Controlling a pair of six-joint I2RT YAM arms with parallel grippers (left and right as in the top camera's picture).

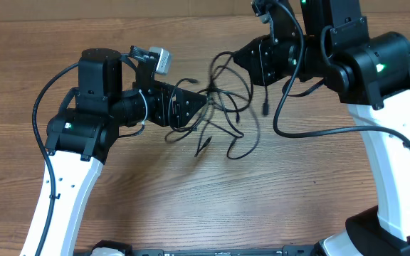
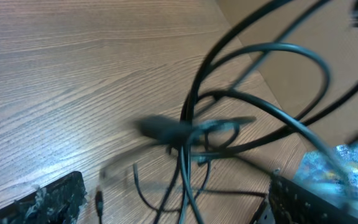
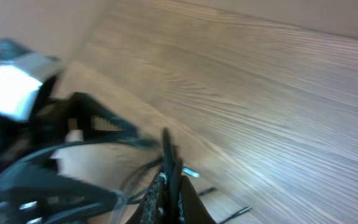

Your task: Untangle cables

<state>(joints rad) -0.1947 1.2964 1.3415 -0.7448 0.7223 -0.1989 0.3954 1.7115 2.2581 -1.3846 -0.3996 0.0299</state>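
Between the two grippers, near the middle of the brown wooden table [image 1: 155,206], hangs the tangle of thin black cables [image 1: 228,107]. The loops are bunched up at the far side and spread out toward the front. One small black plug [image 1: 265,109] hangs at the right of the bunch, and a loose end [image 1: 200,148] hangs in the air at the front.

The black left gripper [image 1: 199,107] is the one nearest the thick part of the knot. It points to the right, and the knot sits right at its tips. In the left wrist view its fingers [image 2: 48,199] stand far apart, one at each bottom corner, and many strands cross the gap between them. It holds nothing. Many strands run across the gap between the fingers, so I think closing now would catch a few at once.

The black right gripper [image 1: 237,58] reaches in from the far right and points left at the top of the tangle. Its fingers [image 3: 166,193] are pressed together, and a black strand looks pinched between them.

Both wrist views are blurry. I cannot tell which strand goes over which, or which cable the right gripper has. From above, the left edge of the knot passes over the left gripper
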